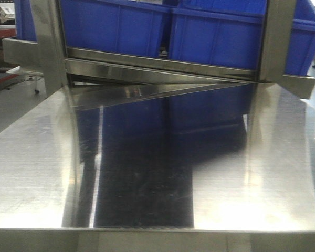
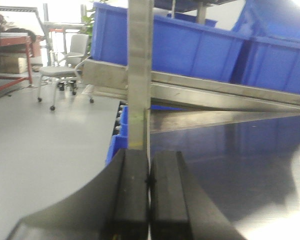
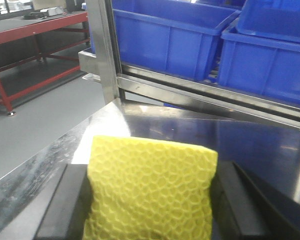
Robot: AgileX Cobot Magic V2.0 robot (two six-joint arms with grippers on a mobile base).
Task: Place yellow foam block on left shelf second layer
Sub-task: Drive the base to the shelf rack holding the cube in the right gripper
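Pressure from the right gripper (image 3: 150,202), closed against both sides of the yellow foam block (image 3: 150,185), held it over the bench (image 1: 42,173) near its left edge, facing the shelf (image 3: 102,50) of blue bins (image 3: 165,35), likely ready for carrying, while the left gripper (image 2: 149,200) sat fully shut and empty.

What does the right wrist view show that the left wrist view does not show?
Only the right wrist view shows the yellow foam block, which is clamped between the fingers of the right gripper. Only the left wrist view shows the left gripper, shut with nothing between its pads, and an office chair on the floor. Both views show the blue bins, a steel upright post and the shiny steel table.
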